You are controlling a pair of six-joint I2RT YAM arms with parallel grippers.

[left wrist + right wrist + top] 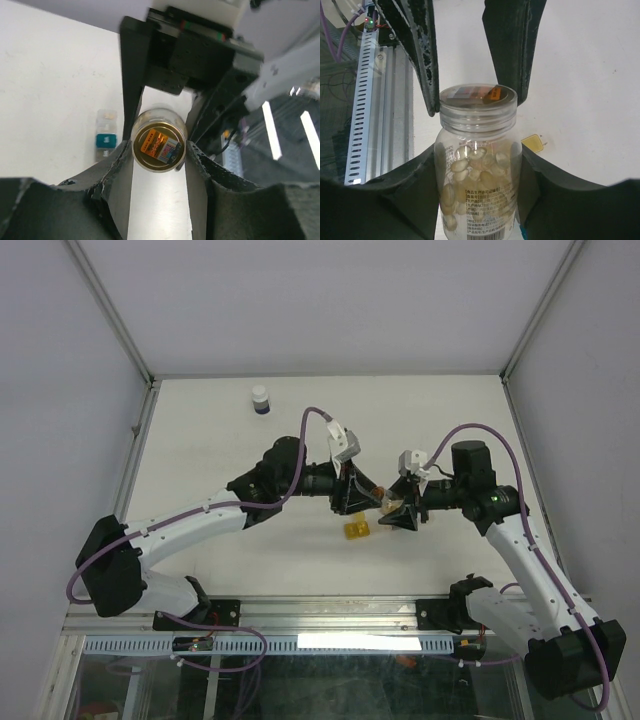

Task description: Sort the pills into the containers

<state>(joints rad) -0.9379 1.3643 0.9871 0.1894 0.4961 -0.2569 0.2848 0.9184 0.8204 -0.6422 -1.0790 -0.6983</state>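
Table: white table (200, 440) inside pale walls, with both arms reaching over its middle.
Left arm: the left arm (190, 525) stretches from the near-left corner toward the centre.
Right arm: the right arm (530, 560) bends in from the near-right corner to meet it.
Right gripper: the right gripper (477, 155) is clamped on the body of the pill bottle, one pad on each side, holding it off the table.
Left gripper: the left gripper (159, 150) faces the bottle's top end. Its fingers (427, 50) stand against the two sides of the cap. They look to be touching it, but I cannot tell whether they are truly gripping.
Pill bottle: a clear pill bottle (477, 200) with a printed label, held between the two grippers above the table's centre.
Cap: a clear cap (477, 102) with a gold inner face and a coloured sticker, seated on the bottle's neck.
White bottle: a small white bottle (260, 400) with a dark blue band, upright near the far-left of the table, well apart from the arms.
Containers: the containers lie in a short row on the table just beside the grippers. The yellow container (356, 529) is toward the near side, and the teal container (105, 140) sits between clear containers (107, 116).
Pills: pale oval pills (470, 170), all inside the held bottle.
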